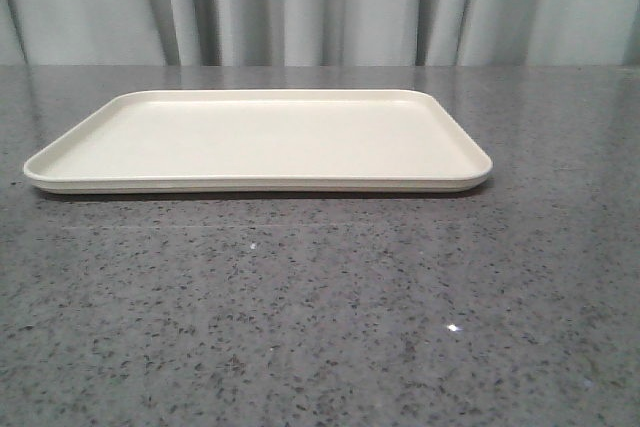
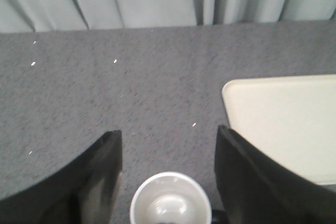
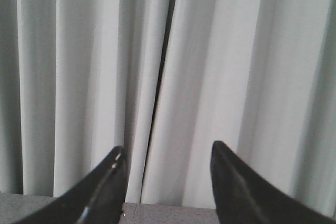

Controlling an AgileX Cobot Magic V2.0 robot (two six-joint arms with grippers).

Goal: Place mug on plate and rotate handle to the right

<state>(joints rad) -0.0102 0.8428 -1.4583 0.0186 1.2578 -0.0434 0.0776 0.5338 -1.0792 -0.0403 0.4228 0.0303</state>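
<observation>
The cream plate (image 1: 260, 137) lies flat on the grey speckled table in the front view, with nothing on it. One corner of it also shows in the left wrist view (image 2: 283, 124). The white mug (image 2: 170, 200) stands upright on the table beside the plate, seen from above in the left wrist view. A dark bit of its handle (image 2: 217, 216) shows at its side. My left gripper (image 2: 169, 134) is open above the mug, its two fingers apart on either side. My right gripper (image 3: 167, 150) is open and empty, facing the curtain. Neither gripper nor the mug shows in the front view.
A pale grey curtain (image 1: 320, 2) hangs behind the table's far edge. The grey speckled tabletop (image 1: 320, 327) stretches in front of and around the plate.
</observation>
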